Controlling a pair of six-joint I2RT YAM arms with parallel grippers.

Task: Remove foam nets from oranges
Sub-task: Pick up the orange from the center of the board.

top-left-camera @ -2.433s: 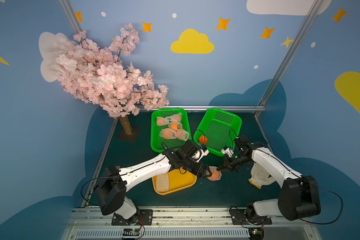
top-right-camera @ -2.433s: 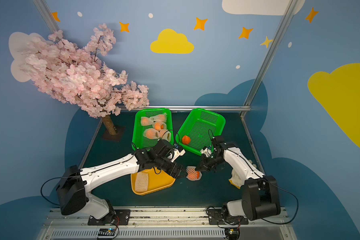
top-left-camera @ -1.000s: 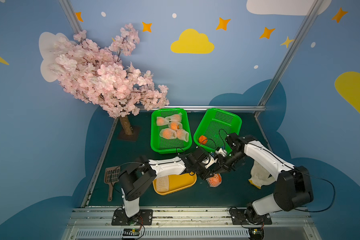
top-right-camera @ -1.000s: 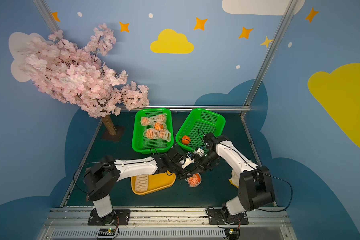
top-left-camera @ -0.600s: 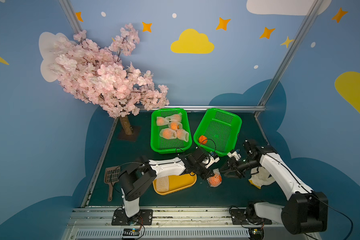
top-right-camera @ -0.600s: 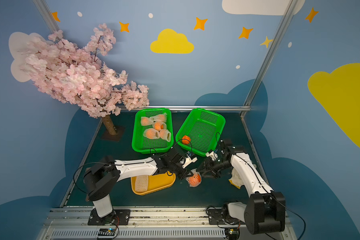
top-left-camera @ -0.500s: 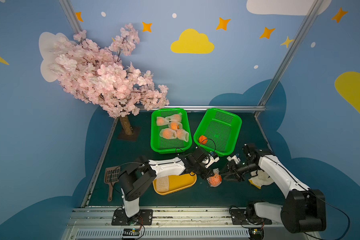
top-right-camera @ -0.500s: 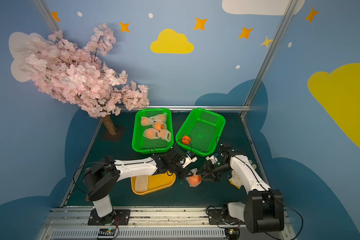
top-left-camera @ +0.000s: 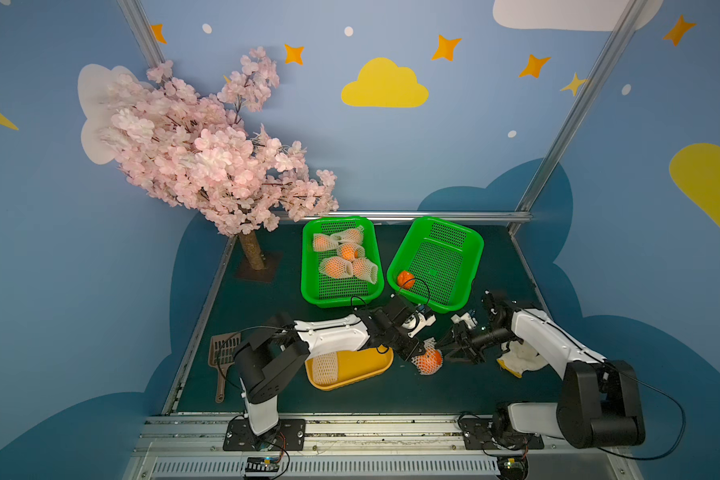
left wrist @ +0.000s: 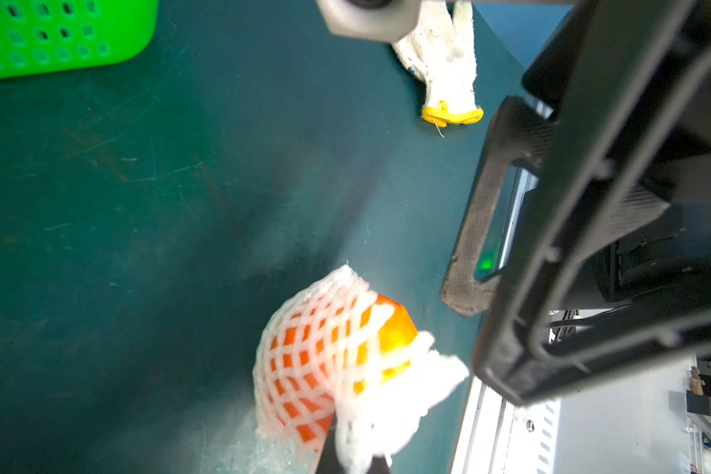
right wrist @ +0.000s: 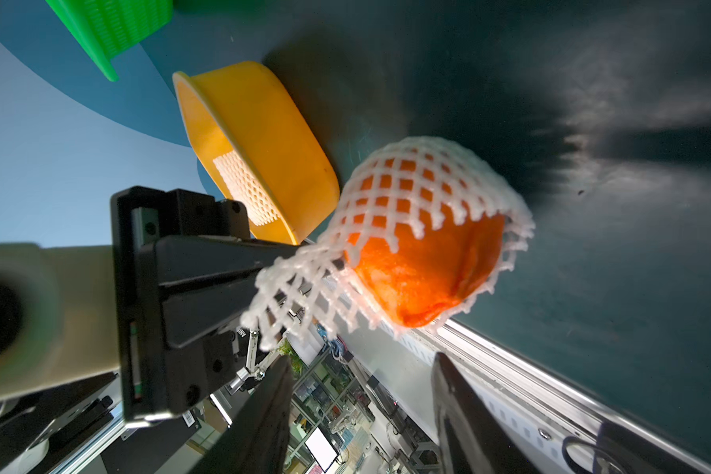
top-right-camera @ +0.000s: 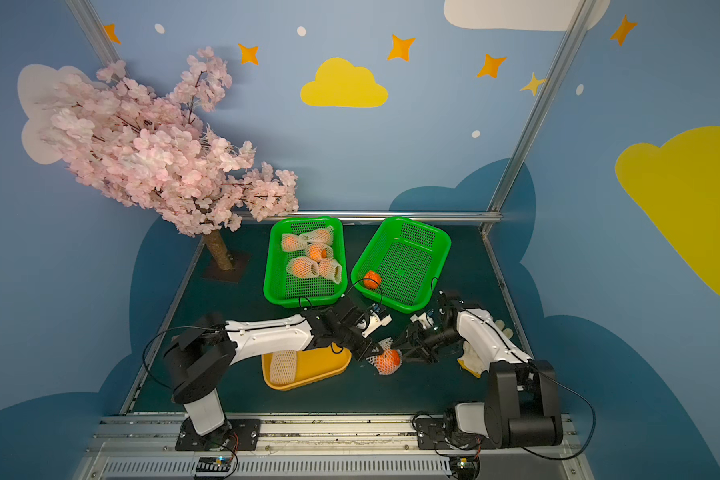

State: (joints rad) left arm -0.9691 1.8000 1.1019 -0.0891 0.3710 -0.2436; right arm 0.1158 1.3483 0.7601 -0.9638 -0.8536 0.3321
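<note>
Orange [top-left-camera: 431,360] half out of its foam net [left wrist: 386,414], lower middle of the frame in both top views, just right of the yellow tray [top-left-camera: 358,365]. Over the dark green desk [top-left-camera: 267,299]; can't tell if touching it or dangling. Bare end poking out of the mesh in the right wrist view, rest wrapped. Loose tail of the net clamped tight in the left fingers [right wrist: 222,262], mesh only, not the fruit. Part open and grasping nothing, right fingers [right wrist: 460,418] parked just right of the orange, off the peel. In the tray's left end, empty net [top-left-camera: 324,365] lying flat. Up toward centre frame, green basket [top-left-camera: 337,286] with a handful of netted oranges [top-left-camera: 334,267] bunched in its upper half. Right beside it, second green basket [top-left-camera: 437,257], angled, one bare orange [top-left-camera: 405,279] in its lower left corner. At right edge of the desk, white glove [top-left-camera: 520,360], partly under the right arm. Lower left, brown scoop [top-left-camera: 224,353]; upper left, pink blossom tree [top-left-camera: 208,158].
</note>
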